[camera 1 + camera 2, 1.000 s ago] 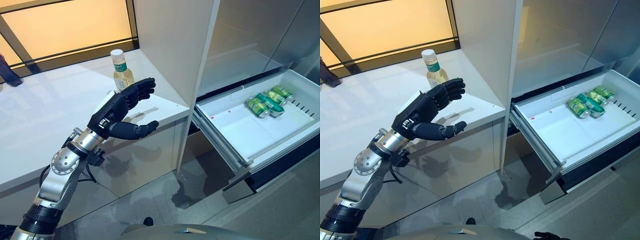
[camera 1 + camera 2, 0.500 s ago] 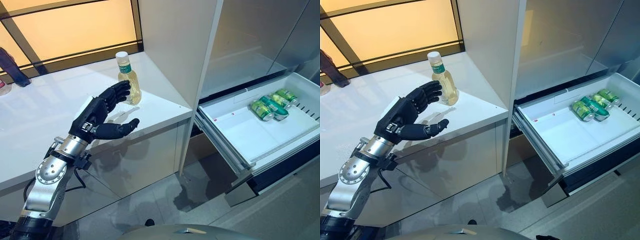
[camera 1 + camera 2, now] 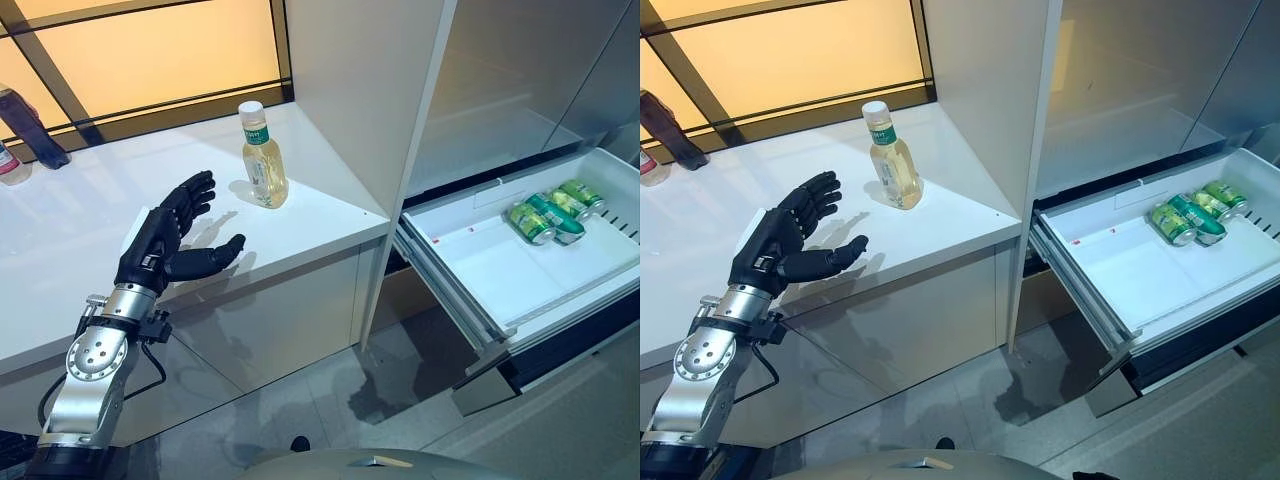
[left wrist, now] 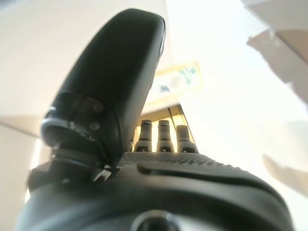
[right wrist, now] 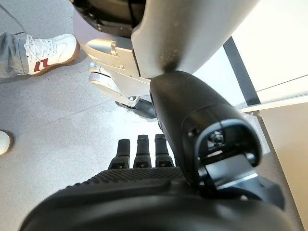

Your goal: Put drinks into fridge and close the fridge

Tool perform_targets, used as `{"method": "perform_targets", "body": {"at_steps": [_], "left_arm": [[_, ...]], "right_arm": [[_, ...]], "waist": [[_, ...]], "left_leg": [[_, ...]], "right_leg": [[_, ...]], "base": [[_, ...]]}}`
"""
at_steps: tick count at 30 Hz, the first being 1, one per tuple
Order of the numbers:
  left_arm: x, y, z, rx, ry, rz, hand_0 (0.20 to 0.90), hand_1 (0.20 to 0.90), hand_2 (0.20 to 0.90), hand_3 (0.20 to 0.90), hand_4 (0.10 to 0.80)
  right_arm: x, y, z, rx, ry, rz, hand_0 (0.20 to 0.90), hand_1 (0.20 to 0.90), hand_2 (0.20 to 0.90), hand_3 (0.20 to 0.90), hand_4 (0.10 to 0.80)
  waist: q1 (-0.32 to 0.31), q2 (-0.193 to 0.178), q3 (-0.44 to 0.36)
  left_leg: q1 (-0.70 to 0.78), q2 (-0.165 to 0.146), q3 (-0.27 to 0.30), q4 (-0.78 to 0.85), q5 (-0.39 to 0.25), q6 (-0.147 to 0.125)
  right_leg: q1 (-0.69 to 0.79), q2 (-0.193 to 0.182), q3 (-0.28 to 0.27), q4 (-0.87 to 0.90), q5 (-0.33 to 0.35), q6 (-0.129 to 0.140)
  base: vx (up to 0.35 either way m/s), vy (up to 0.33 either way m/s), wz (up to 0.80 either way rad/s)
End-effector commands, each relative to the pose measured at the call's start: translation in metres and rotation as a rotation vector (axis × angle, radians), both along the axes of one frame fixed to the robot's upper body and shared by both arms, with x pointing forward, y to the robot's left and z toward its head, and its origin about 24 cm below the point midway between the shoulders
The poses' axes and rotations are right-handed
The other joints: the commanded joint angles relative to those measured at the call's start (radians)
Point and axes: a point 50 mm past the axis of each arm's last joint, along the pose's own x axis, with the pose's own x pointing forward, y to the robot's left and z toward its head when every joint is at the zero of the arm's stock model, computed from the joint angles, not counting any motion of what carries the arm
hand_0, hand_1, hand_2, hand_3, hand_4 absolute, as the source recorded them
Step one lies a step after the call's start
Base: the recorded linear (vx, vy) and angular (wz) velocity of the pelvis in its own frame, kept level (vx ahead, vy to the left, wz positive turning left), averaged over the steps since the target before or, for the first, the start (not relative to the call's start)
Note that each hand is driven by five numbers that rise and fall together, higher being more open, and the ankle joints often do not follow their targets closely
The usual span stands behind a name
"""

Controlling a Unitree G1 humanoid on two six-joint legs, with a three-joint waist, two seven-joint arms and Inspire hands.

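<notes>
A: Which step is judged to be in hand?

B: The reach for the next drink. The left hand (image 3: 160,245) is seen at the centre left of the left eye view, spread wide with nothing held, over the white tabletop (image 3: 60,250). The yellow drink bottle (image 3: 262,160) stands upright in the upper middle, apart from the fingers, close to the white cabinet side panel (image 3: 350,100).

A: And the fridge?

B: The fridge drawer (image 3: 500,265) is pulled open at the right; green cans (image 3: 545,212) lie in its far corner. The right hand (image 5: 144,168) is shown only in its own wrist view, fingers straight, over the floor, empty.

A: What is called for next?

B: The bottle's body would have to be wrapped by the left hand, lifted clear, and carried to the drawer, which is then to be shut.
</notes>
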Motion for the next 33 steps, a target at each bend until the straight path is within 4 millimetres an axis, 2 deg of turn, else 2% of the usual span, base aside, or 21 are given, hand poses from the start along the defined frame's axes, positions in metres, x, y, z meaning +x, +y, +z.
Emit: {"method": "perform_targets", "body": {"at_steps": [1, 10, 21, 33], "left_arm": [[0.008, 0.014, 0.052, -0.029, -0.258, 0.101, 0.9, 0.9, 0.9, 0.9, 0.8], [0.024, 0.003, 0.051, -0.109, -0.247, 0.142, 0.9, 0.9, 0.9, 0.9, 0.8], [0.048, -0.01, 0.066, -0.146, -0.249, 0.158, 0.9, 0.9, 0.9, 0.9, 0.8], [0.062, -0.025, 0.08, -0.14, -0.254, 0.1, 0.9, 0.9, 0.9, 0.9, 0.8]], "right_arm": [[0.023, 0.022, -0.002, 0.088, -0.061, 0.031, 0.9, 0.9, 0.9, 0.9, 0.8], [0.024, 0.024, -0.003, 0.09, -0.046, 0.044, 0.9, 0.9, 0.9, 0.9, 0.8], [0.026, 0.028, -0.004, 0.088, -0.03, 0.083, 0.9, 0.9, 0.9, 0.9, 0.8], [0.023, 0.032, -0.006, 0.085, -0.017, 0.114, 0.9, 0.9, 0.9, 0.9, 0.8]], "waist": [[0.001, -0.03, -0.001], [-0.014, -0.034, -0.011], [-0.046, -0.033, -0.024], [-0.069, -0.031, -0.03]], "left_leg": [[-0.001, -0.047, 0.013, 0.002, -0.073, 0.031], [0.007, -0.047, 0.016, 0.002, -0.077, 0.03], [0.017, -0.046, 0.032, 0.002, -0.084, 0.036], [0.031, -0.045, 0.047, 0.002, -0.095, 0.042]], "right_leg": [[-0.035, -0.021, 0.044, 0.02, 0.019, 0.051], [-0.03, -0.02, 0.048, 0.019, 0.02, 0.053], [-0.033, -0.016, 0.069, 0.025, 0.018, 0.054], [-0.031, -0.014, 0.085, 0.029, 0.013, 0.055]], "base": [[0.0, 0.0, 0.0], [0.0, 0.0, 0.0], [0.004, 0.001, -0.01], [0.013, 0.003, -0.05]]}}
